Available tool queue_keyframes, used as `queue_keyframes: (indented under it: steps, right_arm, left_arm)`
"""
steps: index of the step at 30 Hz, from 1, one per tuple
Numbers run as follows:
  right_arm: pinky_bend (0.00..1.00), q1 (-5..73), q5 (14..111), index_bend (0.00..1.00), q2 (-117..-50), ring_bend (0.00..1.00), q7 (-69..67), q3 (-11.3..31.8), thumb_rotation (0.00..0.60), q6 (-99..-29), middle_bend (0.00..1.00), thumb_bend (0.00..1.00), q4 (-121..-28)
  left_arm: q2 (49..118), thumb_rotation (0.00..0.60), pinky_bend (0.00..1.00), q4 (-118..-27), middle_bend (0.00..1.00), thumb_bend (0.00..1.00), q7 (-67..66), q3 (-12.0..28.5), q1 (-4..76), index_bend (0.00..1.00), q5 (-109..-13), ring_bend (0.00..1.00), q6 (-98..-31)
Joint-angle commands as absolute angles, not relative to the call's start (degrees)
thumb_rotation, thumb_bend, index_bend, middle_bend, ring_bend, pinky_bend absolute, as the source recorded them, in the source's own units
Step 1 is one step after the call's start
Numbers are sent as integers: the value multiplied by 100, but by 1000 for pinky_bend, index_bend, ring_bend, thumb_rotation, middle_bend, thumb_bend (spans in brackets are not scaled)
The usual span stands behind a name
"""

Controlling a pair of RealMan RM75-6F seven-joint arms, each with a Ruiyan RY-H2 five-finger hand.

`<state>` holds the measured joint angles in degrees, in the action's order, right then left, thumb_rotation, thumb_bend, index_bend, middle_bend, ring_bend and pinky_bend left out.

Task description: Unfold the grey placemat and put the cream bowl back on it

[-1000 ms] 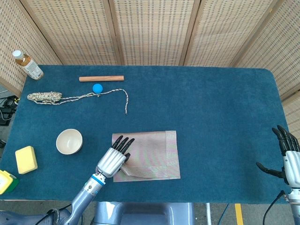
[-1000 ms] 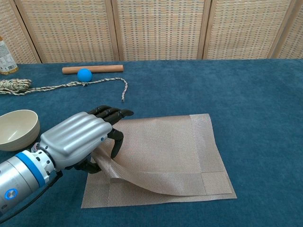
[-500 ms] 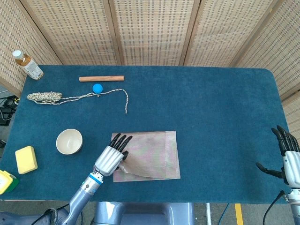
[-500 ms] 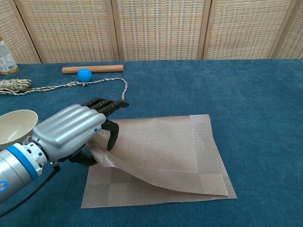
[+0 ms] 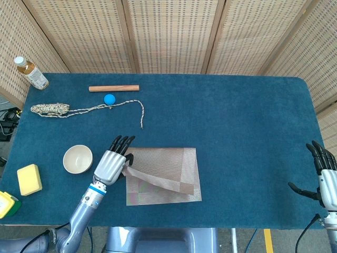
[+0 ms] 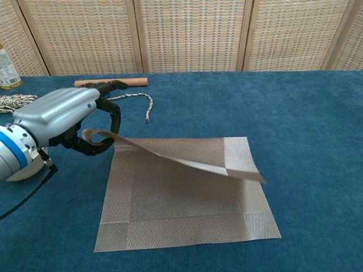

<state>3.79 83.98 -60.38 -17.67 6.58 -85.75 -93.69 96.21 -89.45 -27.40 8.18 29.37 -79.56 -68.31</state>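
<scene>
Chest view: left hand (image 6: pixel 62 116) lifts placemat (image 6: pixel 181 198) flap.

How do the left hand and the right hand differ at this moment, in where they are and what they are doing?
The left hand is over the table, at the left edge of the grey placemat, gripping its lifted top layer; the right hand is off the table's right end, holding nothing. The left hand's fingers curl around the fabric; the right hand's fingers are spread apart. Both have silver backs and black fingers.

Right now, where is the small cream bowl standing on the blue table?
In the head view the cream bowl stands upright at the table's near left, between the yellow sponge and the left hand lifting the grey placemat.
</scene>
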Motion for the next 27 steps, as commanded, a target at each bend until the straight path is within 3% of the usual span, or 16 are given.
queue_keyframes:
  steps: [1,16,27]
  right_arm:
    - [0,402,8303,69,-6044,0,-1758,691,600,-8505,0,196,-9340]
    - [0,518,7989,69,-6197,0,-1412,772,600,-8239,0,196,-9194]
    - [0,576,7711,69,-6278,0,-1333,874,600,-8072,0,197,-9012]
  left_arm:
    - [9479,600,0,-8985,0,446,-2651,1102,3070,665,-7693,0,-6707]
    - [9739,600,0,-7705,0,441,-2798,2243,4079,671,-6103,0,-5792]
    - [10376,600,0,-6097,0,434,-2755,2521,4944,644,-5405,0,-5193]
